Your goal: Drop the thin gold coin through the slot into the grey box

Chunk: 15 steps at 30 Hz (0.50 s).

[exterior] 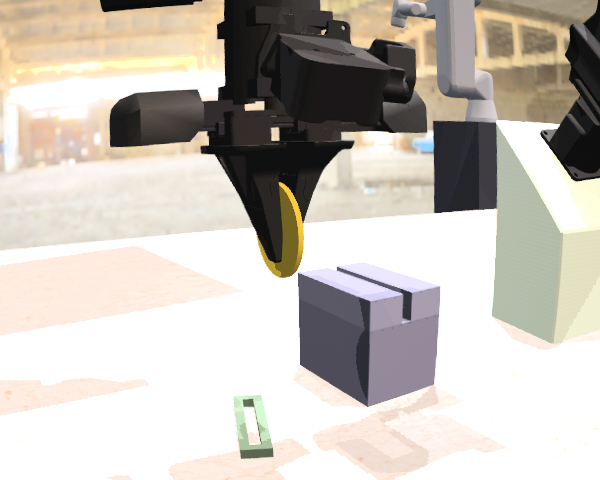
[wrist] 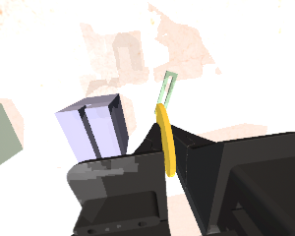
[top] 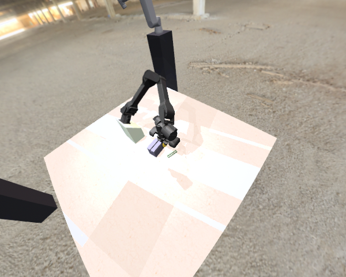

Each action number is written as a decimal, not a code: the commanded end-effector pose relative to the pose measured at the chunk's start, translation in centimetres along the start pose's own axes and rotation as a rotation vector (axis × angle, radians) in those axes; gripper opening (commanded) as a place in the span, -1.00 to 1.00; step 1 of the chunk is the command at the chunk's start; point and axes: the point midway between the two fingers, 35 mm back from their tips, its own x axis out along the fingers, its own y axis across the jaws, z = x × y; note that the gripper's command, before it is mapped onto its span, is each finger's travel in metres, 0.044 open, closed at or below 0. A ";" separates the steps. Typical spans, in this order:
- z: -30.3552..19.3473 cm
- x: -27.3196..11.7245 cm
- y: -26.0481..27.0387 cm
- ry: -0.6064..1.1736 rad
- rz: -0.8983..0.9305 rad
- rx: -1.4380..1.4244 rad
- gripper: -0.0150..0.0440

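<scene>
Fingers pinching the gold coin, just left of centre in the exterior view, above and left of the grey box; best to turn edge parallel to slot, centre above, lower before release

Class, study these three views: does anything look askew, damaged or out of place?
Nothing damaged or spilled. The coin hangs upright in the shut claw, left of the box rather than over its slot. The holder lies vacant on the table.
</scene>
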 end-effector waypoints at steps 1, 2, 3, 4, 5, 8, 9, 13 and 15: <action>-0.4 -0.3 0.8 0.005 -0.009 -0.006 -0.49; -0.5 -0.3 1.1 0.005 -0.009 -0.006 -0.49; -0.6 -0.3 1.3 0.005 -0.009 -0.006 -0.49; -0.7 -0.3 1.6 0.005 -0.009 -0.006 -0.49; -0.8 -0.3 1.8 0.006 -0.009 -0.005 -0.49; -1.1 -0.3 2.5 0.007 -0.008 -0.004 -0.49; -1.2 -0.3 2.7 0.007 -0.008 -0.004 -0.49; -1.6 -0.3 3.7 0.009 -0.008 -0.002 -0.49; -1.8 -0.3 4.2 0.009 -0.008 -0.001 -0.49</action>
